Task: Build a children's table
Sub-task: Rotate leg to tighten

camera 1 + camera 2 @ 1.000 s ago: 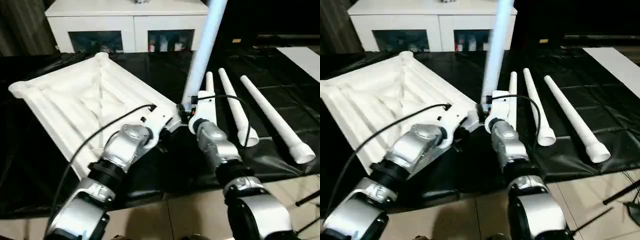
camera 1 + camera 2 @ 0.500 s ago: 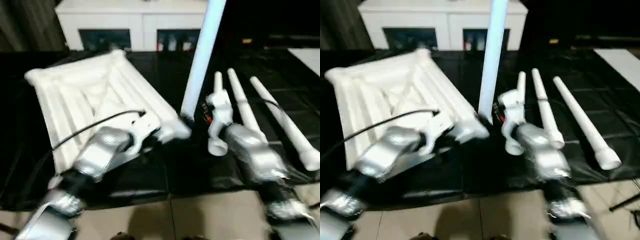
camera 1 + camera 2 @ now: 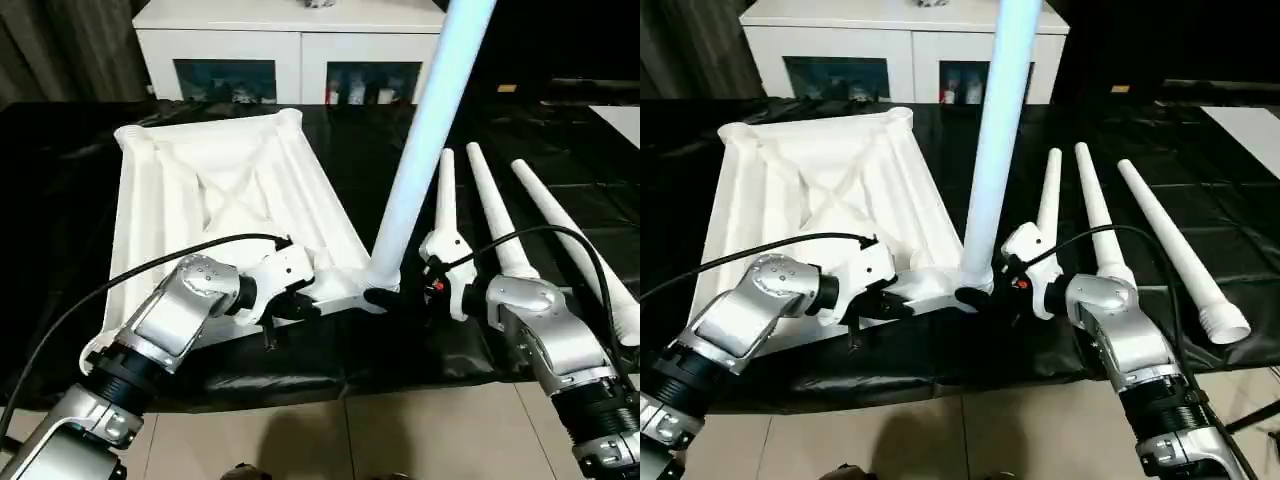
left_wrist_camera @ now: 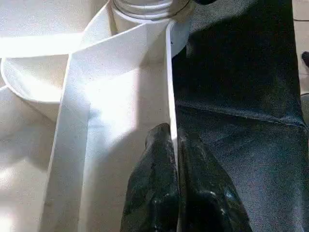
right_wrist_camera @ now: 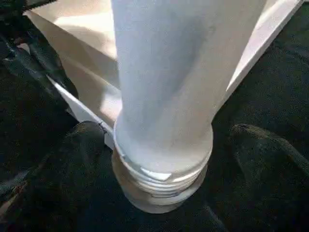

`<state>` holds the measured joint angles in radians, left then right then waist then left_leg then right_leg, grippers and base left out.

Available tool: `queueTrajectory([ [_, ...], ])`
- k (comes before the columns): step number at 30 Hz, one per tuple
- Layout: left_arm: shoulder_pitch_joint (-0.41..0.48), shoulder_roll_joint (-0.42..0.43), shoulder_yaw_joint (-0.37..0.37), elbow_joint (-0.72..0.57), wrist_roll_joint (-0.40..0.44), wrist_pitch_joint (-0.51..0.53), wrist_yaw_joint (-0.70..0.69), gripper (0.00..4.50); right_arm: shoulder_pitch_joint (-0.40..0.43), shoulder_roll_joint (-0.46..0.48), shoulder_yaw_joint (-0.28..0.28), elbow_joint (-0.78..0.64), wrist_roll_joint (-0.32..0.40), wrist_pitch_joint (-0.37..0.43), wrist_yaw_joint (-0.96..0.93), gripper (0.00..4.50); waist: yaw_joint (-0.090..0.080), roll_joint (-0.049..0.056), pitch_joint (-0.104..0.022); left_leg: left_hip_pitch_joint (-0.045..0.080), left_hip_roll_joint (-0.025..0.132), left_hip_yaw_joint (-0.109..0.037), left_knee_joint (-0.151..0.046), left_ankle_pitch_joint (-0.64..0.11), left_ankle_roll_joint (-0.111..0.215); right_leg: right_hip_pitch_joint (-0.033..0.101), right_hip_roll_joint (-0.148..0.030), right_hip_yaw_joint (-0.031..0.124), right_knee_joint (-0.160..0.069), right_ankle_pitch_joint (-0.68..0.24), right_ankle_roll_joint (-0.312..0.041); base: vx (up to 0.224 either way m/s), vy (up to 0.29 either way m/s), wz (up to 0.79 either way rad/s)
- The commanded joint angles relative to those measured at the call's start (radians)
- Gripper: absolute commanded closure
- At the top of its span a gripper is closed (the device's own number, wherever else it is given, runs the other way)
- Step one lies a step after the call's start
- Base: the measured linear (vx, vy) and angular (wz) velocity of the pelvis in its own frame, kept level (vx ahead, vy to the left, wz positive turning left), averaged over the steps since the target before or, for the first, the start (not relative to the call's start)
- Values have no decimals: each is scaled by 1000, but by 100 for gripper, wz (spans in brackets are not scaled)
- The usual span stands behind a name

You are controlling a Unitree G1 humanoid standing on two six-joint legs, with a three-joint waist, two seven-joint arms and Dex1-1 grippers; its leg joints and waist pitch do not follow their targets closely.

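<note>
The children's table top (image 3: 220, 190) lies upside down on the black work table, ribbed underside up. One white leg (image 3: 425, 140) stands upright in the socket at its near right corner. My left gripper (image 4: 175, 145) is shut on the thin rim wall of the top, just beside that socket. My right gripper (image 5: 169, 137) is open at the leg's threaded base, one finger (image 5: 84, 142) on each side and apart from it. Three loose legs (image 3: 490, 210) lie side by side to the right.
A white cabinet (image 3: 290, 40) with glass doors stands behind the black-covered work table (image 3: 60, 200). The table's front edge runs just below both forearms, with tiled floor (image 3: 400, 440) beyond. A black cable loops over each arm.
The right gripper's fingers have spread off the leg's base and that arm has turned. The head view has shifted. The left gripper keeps its hold on the rim.
</note>
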<state>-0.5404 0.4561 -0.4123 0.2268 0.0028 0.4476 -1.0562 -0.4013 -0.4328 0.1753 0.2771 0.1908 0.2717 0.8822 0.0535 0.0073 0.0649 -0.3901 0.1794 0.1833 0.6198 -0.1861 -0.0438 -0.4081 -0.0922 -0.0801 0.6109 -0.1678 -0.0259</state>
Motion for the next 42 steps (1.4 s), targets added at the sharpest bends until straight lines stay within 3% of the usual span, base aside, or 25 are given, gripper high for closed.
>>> queueTrajectory([
  [1, -19, -4, 4, -73, -15, -35, -23, 450, -14, -3, -4, 2, -2, -15, 10, 41, -5, -2, -74, 24, 51, -20, -86, -233, 20, 45, -58, 52, -76, -269, -182, 0, 0, 0],
  [9, -18, -6, -5, -73, -14, -37, -25, 450, -20, 14, -22, 13, 12, -25, 8, 118, -3, -2, -77, 24, 52, -18, -84, -201, 34, 48, -57, 51, -68, -207, -204, 0, 0, 0],
  [10, -17, -5, -5, -73, -14, -38, -26, 450, -22, 16, -22, 15, 12, -24, 7, 124, -2, 3, -78, 24, 51, -19, -83, -198, 33, 48, -57, 51, -67, -199, -207, 0, 0, 0],
  [15, -15, -8, -6, -76, -14, -36, -31, 450, -28, 31, -20, 31, 13, -29, 6, 169, -3, -1, -77, 24, 51, -17, -84, -203, 31, 49, -57, 52, -67, -201, -209, 0, 0, 0],
  [29, -20, -26, 10, -53, -11, -19, 7, 450, -32, 67, -36, 81, -12, -33, -73, 184, -6, 0, -76, 23, 50, -17, -85, -212, 22, 48, -57, 55, -68, -222, -204, 0, 0, 0],
  [32, -47, -77, 40, 18, 10, -12, 112, 450, -57, 125, -63, 153, -36, -22, -207, 184, -18, -1, -75, 24, 45, -15, -85, -231, 8, 45, -54, 56, -72, -252, -199, 0, 0, 0],
  [35, -104, -197, 114, 147, 22, 47, 328, 450, -119, 253, -141, 297, -44, -13, -494, 184, -30, 0, -76, 28, 44, -15, -84, -247, -17, 41, -55, 56, -74, -275, -202, 0, 0, 0],
  [36, -113, -216, 125, 163, 21, 61, 359, 450, -129, 268, -147, 320, -49, -13, -534, 184, -31, -2, -79, 24, 43, -18, -85, -241, -19, 47, -56, 54, -74, -272, -196, 0, 0, 0],
  [42, -190, -336, 182, 310, 36, 64, 591, 450, -219, 390, -185, 492, -45, -67, -754, 185, -29, 1, -83, 25, 38, -12, -78, -209, 17, 44, -54, 55, -76, -213, -204, 0, 0, 0],
])
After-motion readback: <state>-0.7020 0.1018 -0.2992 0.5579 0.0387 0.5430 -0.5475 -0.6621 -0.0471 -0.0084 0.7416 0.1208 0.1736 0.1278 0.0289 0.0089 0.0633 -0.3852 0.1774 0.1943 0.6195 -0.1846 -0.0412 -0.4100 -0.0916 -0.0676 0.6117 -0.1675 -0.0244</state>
